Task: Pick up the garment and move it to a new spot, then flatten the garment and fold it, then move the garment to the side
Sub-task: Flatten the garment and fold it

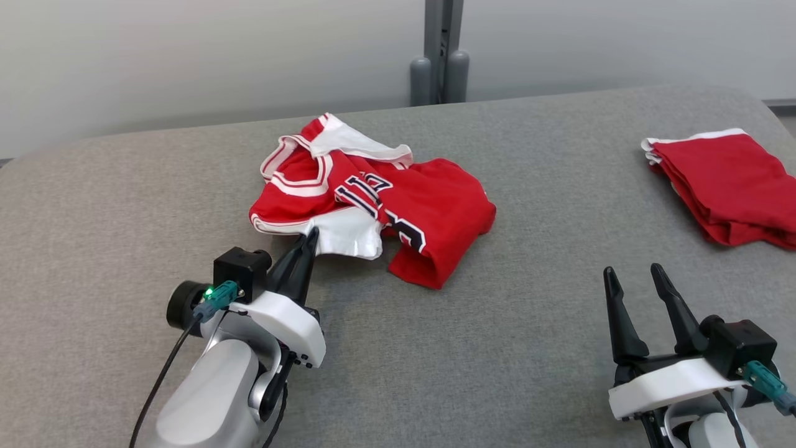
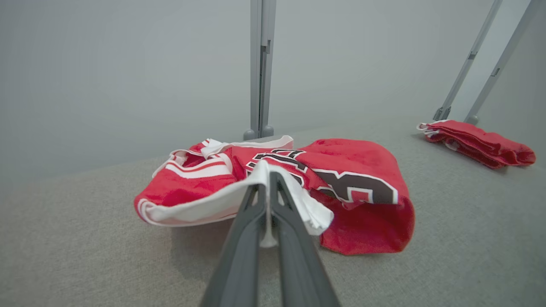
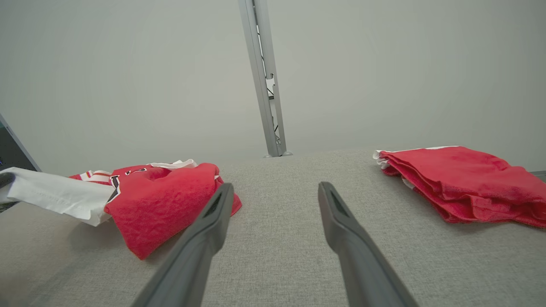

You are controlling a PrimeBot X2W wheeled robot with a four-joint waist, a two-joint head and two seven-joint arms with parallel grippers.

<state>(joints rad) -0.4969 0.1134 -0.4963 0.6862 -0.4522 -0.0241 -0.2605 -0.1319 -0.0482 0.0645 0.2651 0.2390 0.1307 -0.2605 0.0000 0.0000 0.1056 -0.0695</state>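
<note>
Left wrist view: left hand point(image 2: 269, 177) pinching garment point(image 2: 362, 160).

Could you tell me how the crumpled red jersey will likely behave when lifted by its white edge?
Probably floppy: the jersey lies in soft folds, so it should drape and unfurl. The left gripper pinches one thin white edge, which might slip.

We lose the folded red cloth point(image 1: 727, 186) past the head view's right edge. The jersey point(image 1: 435, 211) crumples over its own lettering, so we cannot read it, and the very tips of the left gripper point(image 2: 269, 178) hide a bit of its white hem.
</note>
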